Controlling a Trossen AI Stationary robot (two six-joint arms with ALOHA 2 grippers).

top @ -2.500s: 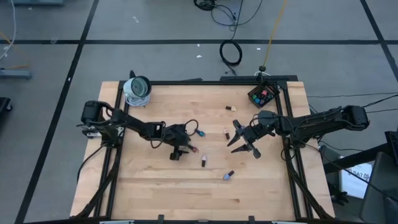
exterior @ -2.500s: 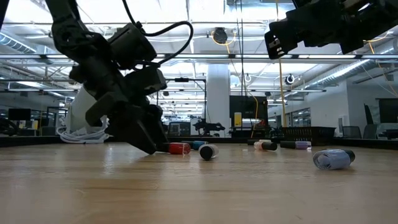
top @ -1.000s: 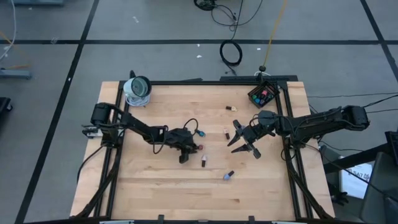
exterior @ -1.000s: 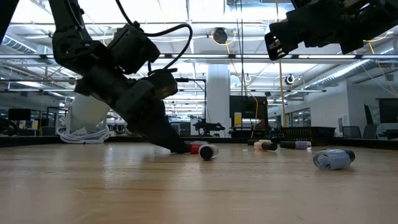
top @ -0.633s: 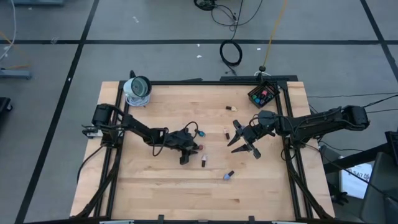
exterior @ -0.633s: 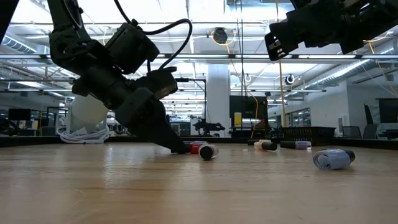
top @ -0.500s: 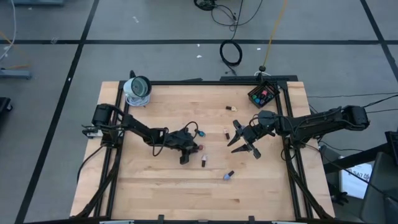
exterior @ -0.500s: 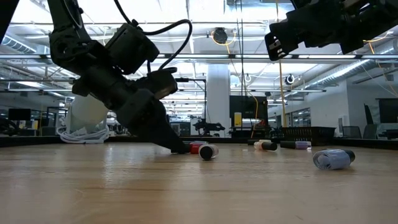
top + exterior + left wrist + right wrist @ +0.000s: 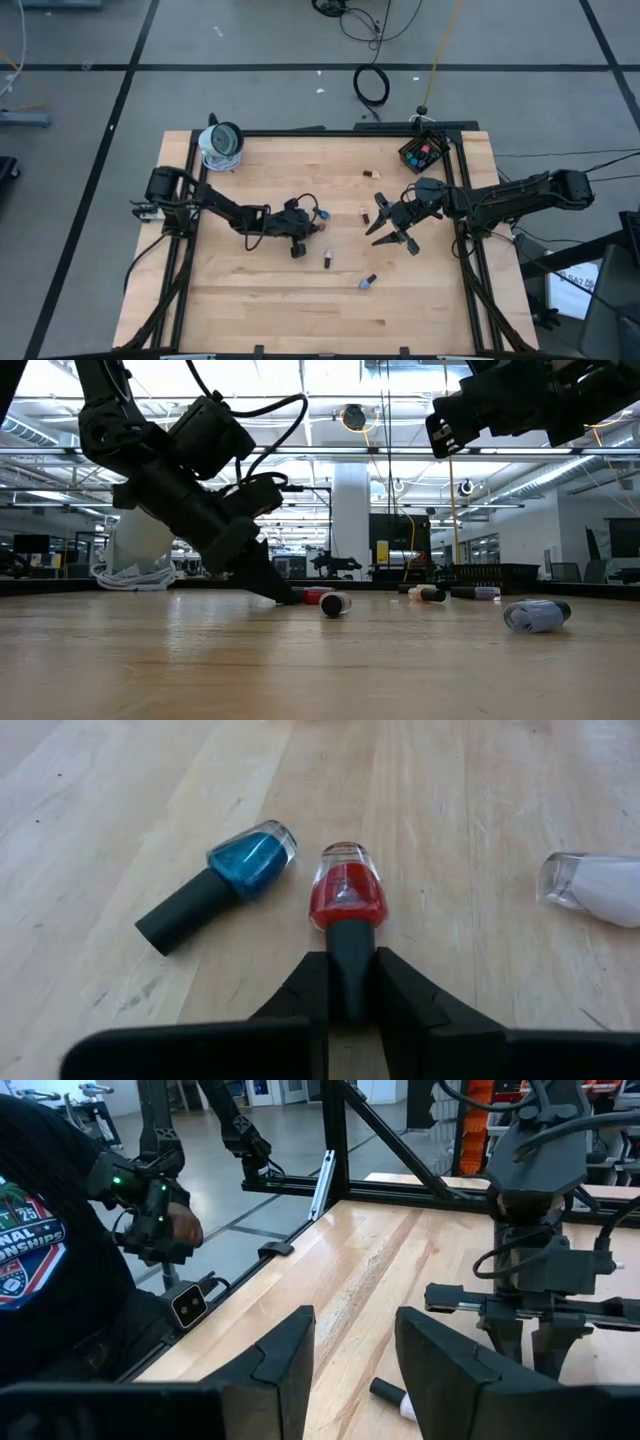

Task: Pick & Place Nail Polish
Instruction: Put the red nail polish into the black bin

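Left hand pinching red bottle cap (mid-table).

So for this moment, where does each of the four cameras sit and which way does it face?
High view: overhead, straight down on the table; both arms show.
Low view: table height, level across into the room; left arm low, right arm overhead.
Left wrist view: on the left arm, looking at its tool shut on the red nail polish by its cap.
Right wrist view: on the right arm, past the right tool toward the left arm and a person.
Shared: the red bottle shows in the low view too.
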